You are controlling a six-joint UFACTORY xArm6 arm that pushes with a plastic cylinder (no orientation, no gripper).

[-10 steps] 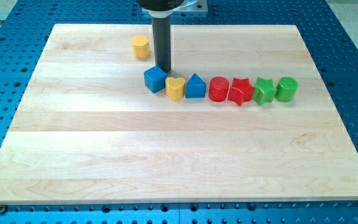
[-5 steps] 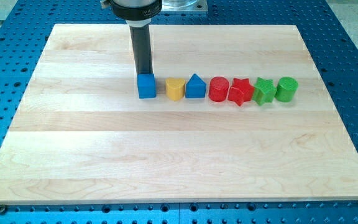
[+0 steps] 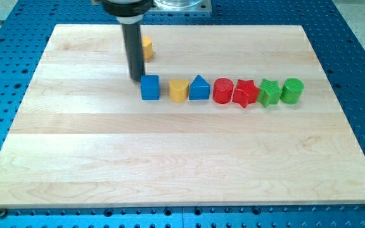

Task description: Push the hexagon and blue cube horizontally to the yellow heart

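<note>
My tip (image 3: 135, 78) rests on the wooden board (image 3: 170, 158) just up and left of the blue cube (image 3: 149, 87), close to its upper left corner. The blue cube stands a small gap to the left of the yellow heart (image 3: 179, 90), in line with it. The yellow hexagon (image 3: 146, 48) lies higher up the board, partly hidden behind my rod.
To the right of the heart runs a row: a blue triangle (image 3: 199, 88), a red cylinder (image 3: 223, 90), a red star (image 3: 246, 93), a green star (image 3: 268, 92) and a green cylinder (image 3: 292, 90). Blue perforated table surrounds the board.
My tip moved left, from above the blue cube to its upper left. The cube shifted left and squared up, opening a gap to the heart. The hexagon shows again beside the rod.
</note>
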